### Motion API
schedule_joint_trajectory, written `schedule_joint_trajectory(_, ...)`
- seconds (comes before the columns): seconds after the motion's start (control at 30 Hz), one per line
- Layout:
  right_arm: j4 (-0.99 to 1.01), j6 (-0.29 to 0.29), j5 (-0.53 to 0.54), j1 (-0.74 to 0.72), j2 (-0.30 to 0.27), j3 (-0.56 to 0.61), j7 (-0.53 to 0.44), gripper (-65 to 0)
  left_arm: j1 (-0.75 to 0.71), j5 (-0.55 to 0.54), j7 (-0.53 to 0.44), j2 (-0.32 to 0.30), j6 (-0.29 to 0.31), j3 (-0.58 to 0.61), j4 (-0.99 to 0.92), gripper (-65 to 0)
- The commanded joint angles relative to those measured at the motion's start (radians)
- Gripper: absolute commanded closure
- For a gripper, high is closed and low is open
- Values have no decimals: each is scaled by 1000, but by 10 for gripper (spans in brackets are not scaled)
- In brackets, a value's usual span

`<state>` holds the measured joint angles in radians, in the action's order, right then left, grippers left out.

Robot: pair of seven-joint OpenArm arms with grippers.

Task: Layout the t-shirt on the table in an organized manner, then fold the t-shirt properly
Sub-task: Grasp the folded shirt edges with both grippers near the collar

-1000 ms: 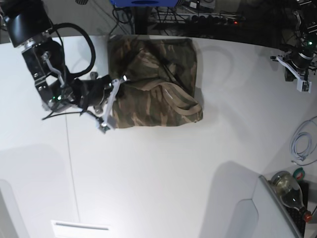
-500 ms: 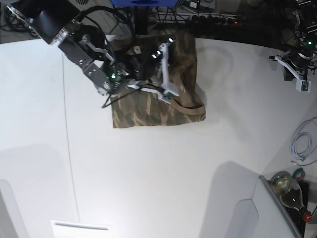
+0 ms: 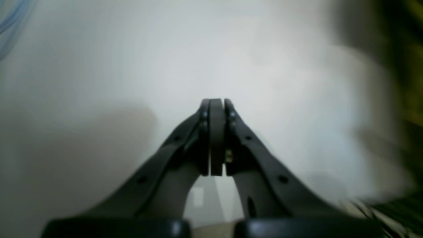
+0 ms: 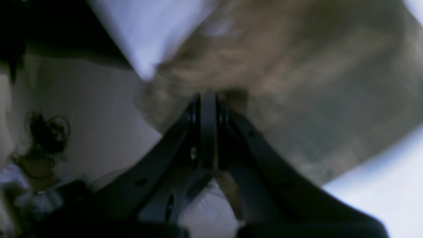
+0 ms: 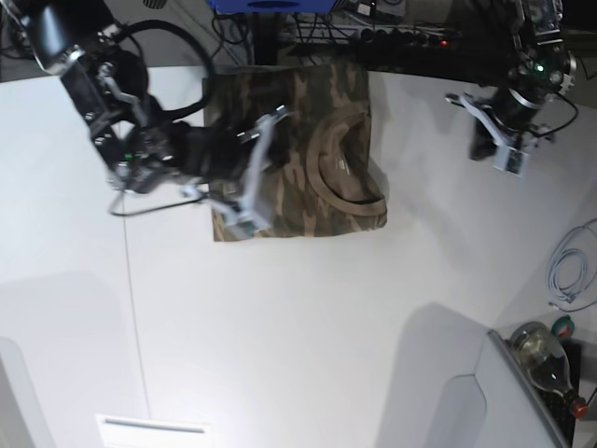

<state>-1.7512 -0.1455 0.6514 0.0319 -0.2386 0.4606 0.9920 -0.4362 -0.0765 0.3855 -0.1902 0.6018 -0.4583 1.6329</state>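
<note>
The camouflage t-shirt (image 5: 308, 159) lies folded into a rough rectangle at the back middle of the white table (image 5: 308, 317), with its tan collar (image 5: 340, 168) showing as a ring on top. My right gripper (image 5: 254, 177) is over the shirt's left edge. In the right wrist view the right gripper (image 4: 206, 99) is shut, with blurred camouflage cloth (image 4: 314, 82) right behind its tips; I cannot tell whether cloth is pinched. My left gripper (image 5: 494, 140) hangs over the back right of the table, apart from the shirt. In the left wrist view the left gripper (image 3: 216, 102) is shut and empty over bare table (image 3: 231, 49).
A thin dark seam (image 5: 131, 280) runs down the table's left part. A coiled pale cable (image 5: 569, 271), a bottle (image 5: 546, 359) and a grey box (image 5: 513, 401) sit at the right edge. Cables and a power strip (image 5: 373, 33) lie behind the table.
My right gripper swung from the shirt's left edge up over its top, then back to the left edge. The shirt's top layer now lies flat with the collar exposed. My left gripper moved left.
</note>
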Motion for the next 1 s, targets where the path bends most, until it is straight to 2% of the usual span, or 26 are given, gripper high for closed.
schedule_joint_trajectory(0.0, -19, -3, 23, -2, -2, -41, -12, -8, -3, -10, -16, 14, 22, -4, 25, 0)
schedule_joint_trajectory(0.07, -19, -4, 23, 18, -8, -104, -12, -8, 3, -10, -16, 59, 80, -4, 23, 0)
schedule_joint_trajectory(0.13, -19, -4, 23, 23, -29, -121, -12, -8, 9, -16, -16, 90, 96, -4, 3, -18)
schedule_joint_trajectory(0.2, -19, -4, 23, 26, -43, -121, -12, -6, 27, -93, -16, 99, 96, -4, -35, -244)
schedule_joint_trajectory(0.27, -17, -6, 23, 38, -43, -122, -12, -6, 46, -242, -16, 91, 96, -4, -105, -474)
schedule_joint_trajectory(0.3, -17, -6, 23, 41, -43, -122, -12, -6, 56, -322, -16, 76, 96, -3, -144, -564)
schedule_joint_trajectory(0.33, -17, -6, 23, 43, -43, -122, -11, -6, 66, -378, -16, 61, 96, 6, -175, -625)
schedule_joint_trajectory(0.37, -17, -6, 23, 44, -43, -122, -9, -6, 75, -435, -16, 45, 96, 36, -216, -650)
schedule_joint_trajectory(0.47, -17, -6, 23, 46, -43, -121, -5, -5, 101, -538, -18, -10, 96, 152, -305, -650)
schedule_joint_trajectory(0.6, -17, -6, 23, 46, -43, -121, -3, -5, 130, -569, -24, -15, 96, 258, -354, -650)
schedule_joint_trajectory(0.97, -16, -6, 23, 58, -57, -122, -8, -3, 150, -572, -18, -5, 96, 292, -351, -630)
